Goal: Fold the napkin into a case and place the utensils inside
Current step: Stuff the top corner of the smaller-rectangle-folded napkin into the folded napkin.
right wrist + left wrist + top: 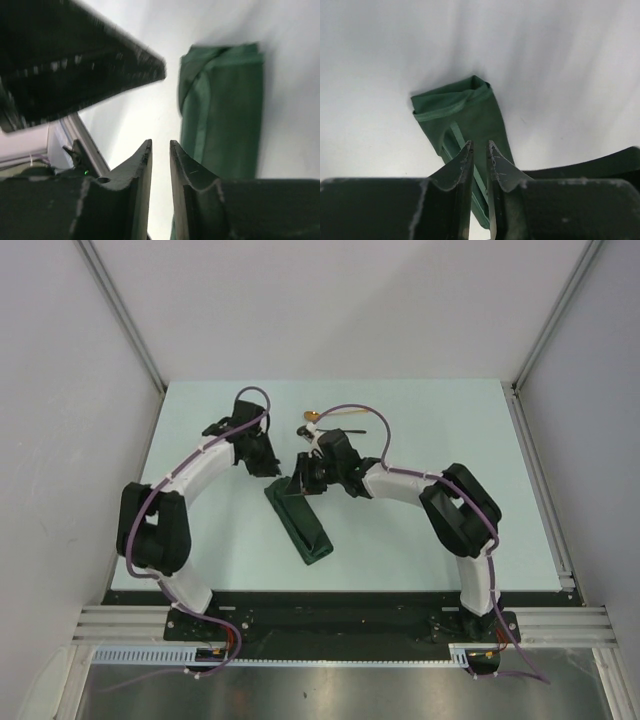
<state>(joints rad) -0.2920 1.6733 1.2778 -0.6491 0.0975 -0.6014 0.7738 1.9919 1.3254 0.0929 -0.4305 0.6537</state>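
Observation:
The napkin lies folded as a narrow dark green case (300, 525), slanting on the table between the arms. It also shows in the left wrist view (465, 115) and the right wrist view (225, 120). My left gripper (267, 467) (480, 144) hovers over the case's far end, jaws nearly together and empty. My right gripper (300, 483) (160, 143) is also over that far end, jaws nearly together and empty. The gold spoon (313, 417) and the black spoon (352, 431) lie on the table behind the right wrist, outside the case.
The pale green table (430, 420) is walled by grey panels with metal posts at the back corners. In the right wrist view the left arm's dark body (75, 60) is close at upper left. The two wrists are close together above the case.

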